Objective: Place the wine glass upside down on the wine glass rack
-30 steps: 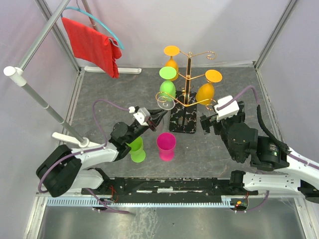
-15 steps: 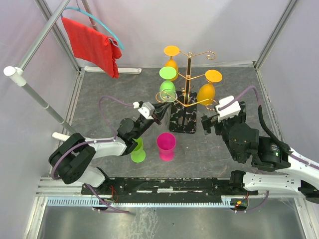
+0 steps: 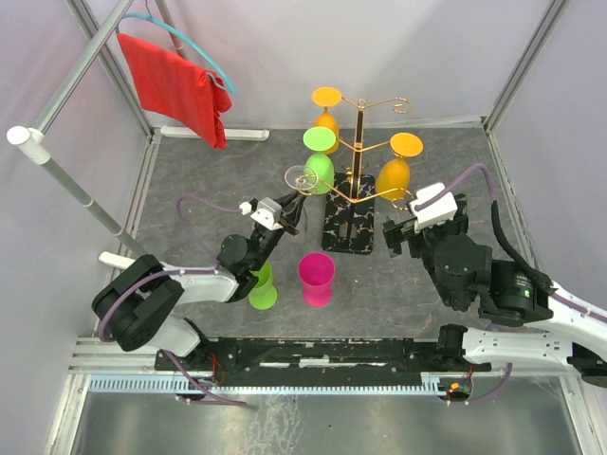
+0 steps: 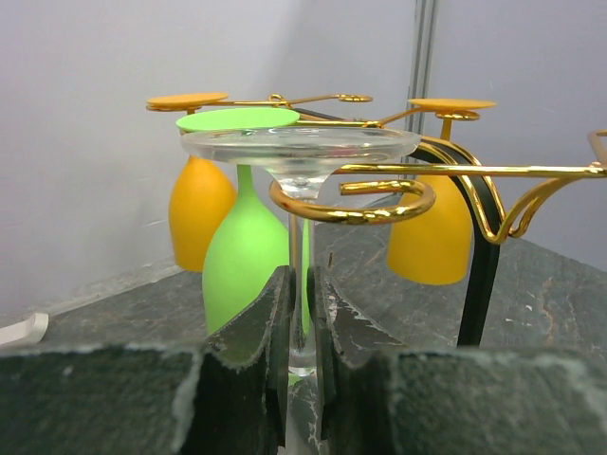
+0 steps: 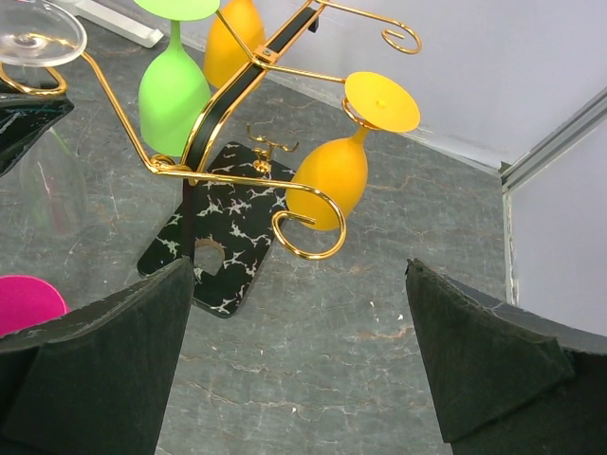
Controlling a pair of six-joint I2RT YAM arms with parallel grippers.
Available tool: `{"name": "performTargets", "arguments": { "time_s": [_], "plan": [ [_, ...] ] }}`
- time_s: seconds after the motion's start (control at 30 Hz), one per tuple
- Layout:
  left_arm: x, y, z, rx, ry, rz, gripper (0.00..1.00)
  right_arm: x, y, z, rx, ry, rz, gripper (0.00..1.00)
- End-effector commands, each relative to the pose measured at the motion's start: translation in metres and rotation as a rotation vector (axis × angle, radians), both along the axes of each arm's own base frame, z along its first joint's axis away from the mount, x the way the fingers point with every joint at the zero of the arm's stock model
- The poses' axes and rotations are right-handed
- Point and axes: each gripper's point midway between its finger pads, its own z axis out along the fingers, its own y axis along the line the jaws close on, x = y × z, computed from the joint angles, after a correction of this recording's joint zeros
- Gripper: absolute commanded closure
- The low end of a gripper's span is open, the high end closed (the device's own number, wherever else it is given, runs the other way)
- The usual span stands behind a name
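Between the closed fingers of the left gripper [image 4: 302, 284] stands the stem of the clear wine glass [image 4: 302, 152], held upside down with its foot on top and the bowl below the fingers. Just above the fingertips, a gold curl of the wine glass rack [image 4: 351, 204] rings the stem right under the foot; whether the foot rests on the wire cannot be told. Beyond this gripper three glasses hang upside down on the rack: one green glass [image 3: 319, 169] and two orange glasses [image 3: 391, 175]. Nearer the arm's base than the gripper, one green cup [image 3: 258, 284] and one pink cup [image 3: 316, 278] stand on the table. The right gripper [image 5: 294, 379] is spread wide, holding nothing, with the rack's marble base ahead of it.
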Motion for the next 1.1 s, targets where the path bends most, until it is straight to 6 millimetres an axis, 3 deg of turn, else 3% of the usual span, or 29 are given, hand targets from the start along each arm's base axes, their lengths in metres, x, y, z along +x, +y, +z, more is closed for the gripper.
{"name": "performTargets", "arguments": {
  "time_s": [0.0, 0.3, 0.47, 0.6, 0.7, 0.8, 1.07],
  "plan": [
    [-0.014, 0.019, 0.04, -0.06, -0.152, 0.039, 0.97, 0.0, -0.004, 0.014, 0.056, -0.015, -0.022, 0.0],
    [-0.039, -0.006, 0.037, 0.045, -0.259, -0.124, 0.92, 0.0, -0.004, 0.01, 0.048, -0.013, -0.026, 0.0],
    [-0.039, -0.014, 0.033, 0.055, -0.254, -0.152, 0.87, 0.0, -0.005, 0.009, 0.048, -0.013, -0.028, 0.0],
    [-0.034, -0.012, 0.03, 0.041, -0.228, -0.13, 0.54, 0.0, -0.005, 0.009, 0.048, -0.012, -0.033, 0.0],
    [-0.033, -0.007, 0.032, 0.033, -0.22, -0.111, 0.4, 0.0, -0.005, 0.009, 0.047, -0.008, -0.038, 0.0],
    [-0.035, -0.003, 0.033, 0.042, -0.212, -0.104, 0.34, 0.0, -0.004, 0.009, 0.046, -0.007, -0.037, 0.0],
    [-0.051, 0.016, 0.031, 0.084, -0.177, -0.092, 0.29, 0.001, 0.004, 0.01, 0.046, 0.003, -0.02, 0.0]
  ]
}}
